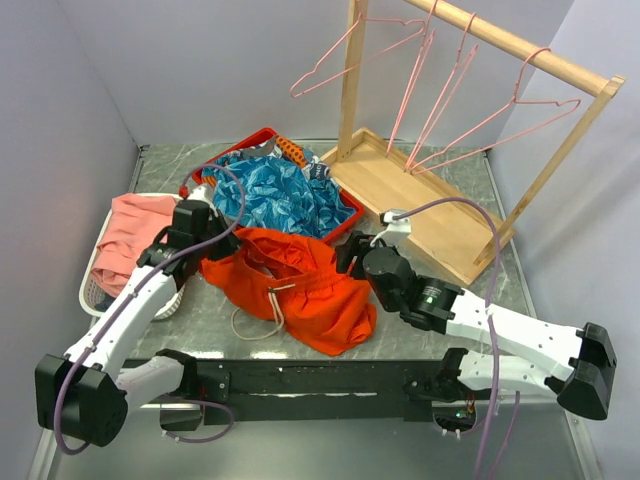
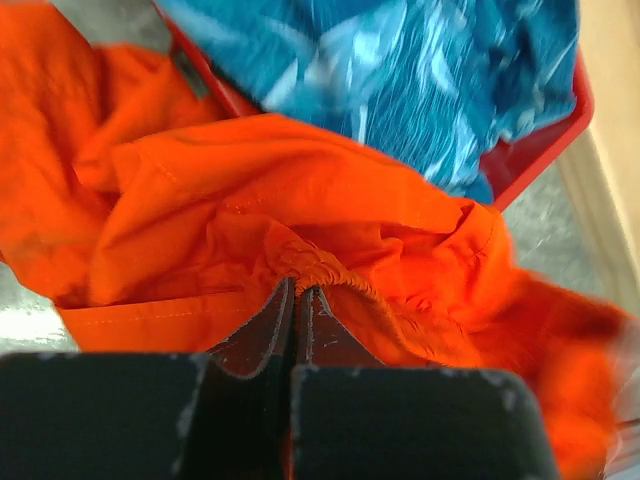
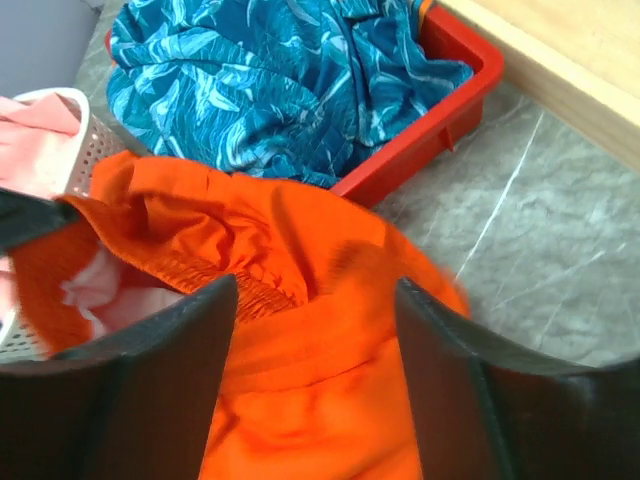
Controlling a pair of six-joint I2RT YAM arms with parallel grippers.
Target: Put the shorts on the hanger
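The orange-red shorts (image 1: 305, 285) hang from my left gripper over the table in front of the red bin, with the white drawstring (image 1: 262, 318) looped at their near edge. My left gripper (image 1: 207, 252) is shut on the gathered elastic waistband at the shorts' left side; the left wrist view shows the fingers (image 2: 298, 295) pinched together on the orange fabric (image 2: 300, 190). My right gripper (image 1: 352, 252) is open and empty just above the shorts' right edge; in the right wrist view (image 3: 315, 290) its jaws stand wide over the fabric (image 3: 300, 240). Several pink wire hangers (image 1: 440, 110) hang on the wooden rail at the back right.
A red bin (image 1: 345, 225) holding a blue leaf-patterned garment (image 1: 270, 195) stands behind the shorts. A white basket (image 1: 95, 290) with a salmon-pink cloth (image 1: 135, 235) is at the left. The wooden rack base (image 1: 420, 200) lies at the back right.
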